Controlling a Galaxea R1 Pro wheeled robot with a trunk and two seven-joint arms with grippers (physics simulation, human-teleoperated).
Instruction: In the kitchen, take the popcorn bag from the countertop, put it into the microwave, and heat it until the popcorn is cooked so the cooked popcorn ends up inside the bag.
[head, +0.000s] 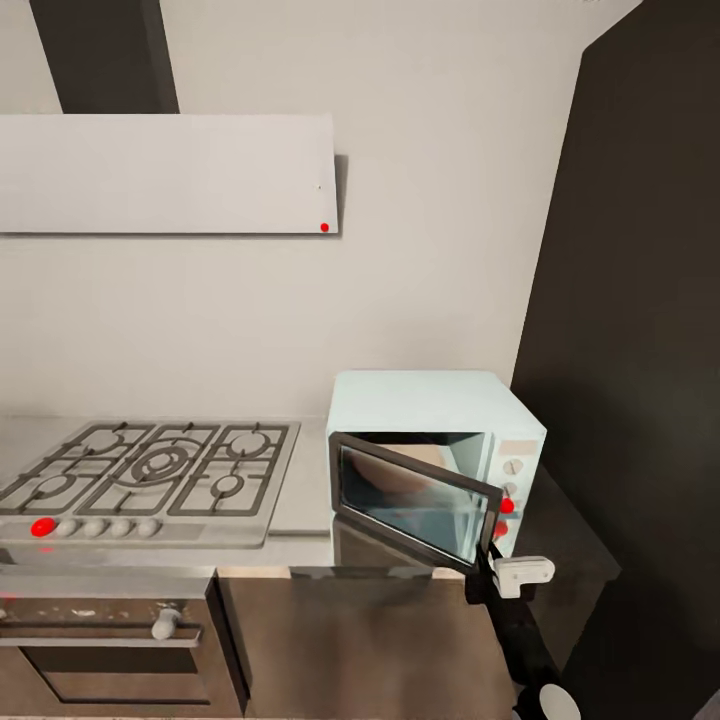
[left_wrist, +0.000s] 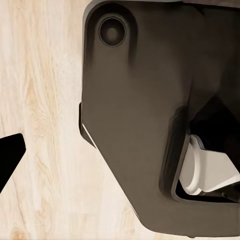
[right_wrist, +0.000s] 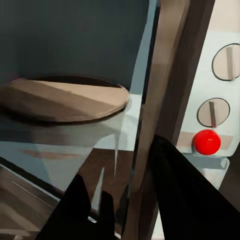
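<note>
Head view shows the microwave (head: 437, 455) at lower centre-right on the surface (head: 310, 480), its stiff, light-looking door (head: 412, 497) ajar, best taken at its free edge, which the right gripper (right_wrist: 127, 200) fingers straddle, seemingly unclamped.

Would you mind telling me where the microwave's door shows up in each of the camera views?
Head view: the microwave door hangs partly open at centre-right, in front of the mint microwave.
Left wrist view: not in it; wooden floor and dark robot body.
Right wrist view: its free edge runs upright through the middle.
Shared landmark: the red dot on the panel.
</note>
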